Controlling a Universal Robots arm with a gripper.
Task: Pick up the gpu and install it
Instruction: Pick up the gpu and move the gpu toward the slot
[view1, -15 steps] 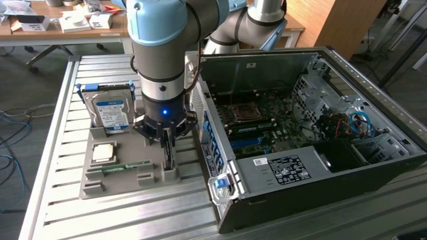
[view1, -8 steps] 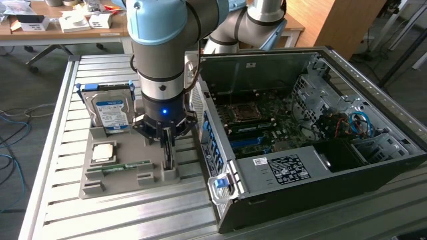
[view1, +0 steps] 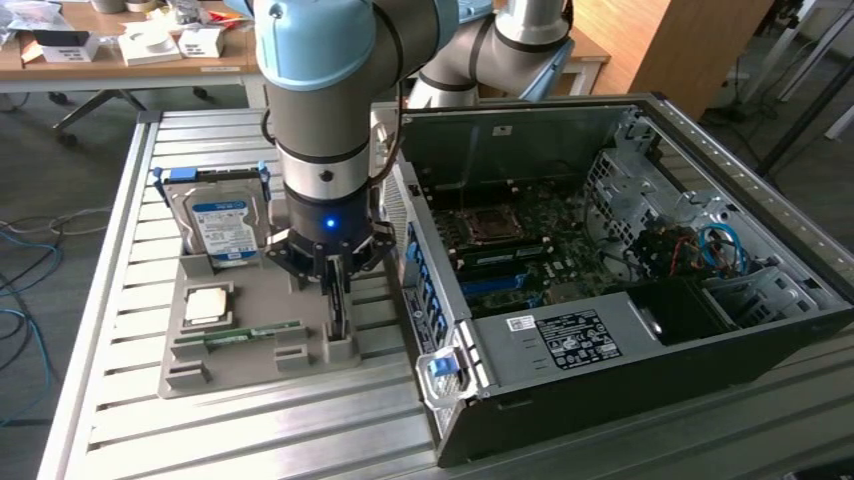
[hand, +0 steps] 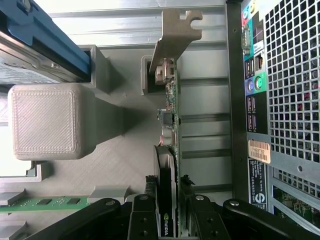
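Observation:
The gpu (view1: 335, 318) stands on edge in a slot of the grey holder tray (view1: 267, 290), just to the exterior view's left of the open computer case (view1: 627, 330). In the wrist view the gpu (hand: 169, 125) shows edge-on as a thin green board, with its silver bracket (hand: 176, 35) at the far end and a black fan housing near the fingers. My gripper (view1: 334, 275) comes straight down onto it. My gripper (hand: 167, 200) has one black finger (hand: 144, 210) on each side of the card, pressed against it. The card still sits in its slot.
On the tray lie a blue-labelled hard drive (view1: 220, 225), a silver processor (view1: 211, 303) and a green memory stick (view1: 254, 332). The motherboard (view1: 521, 250) lies exposed inside the case. The case's rear panel (hand: 290, 100) stands close beside the gpu. A cluttered desk (view1: 134, 45) stands behind.

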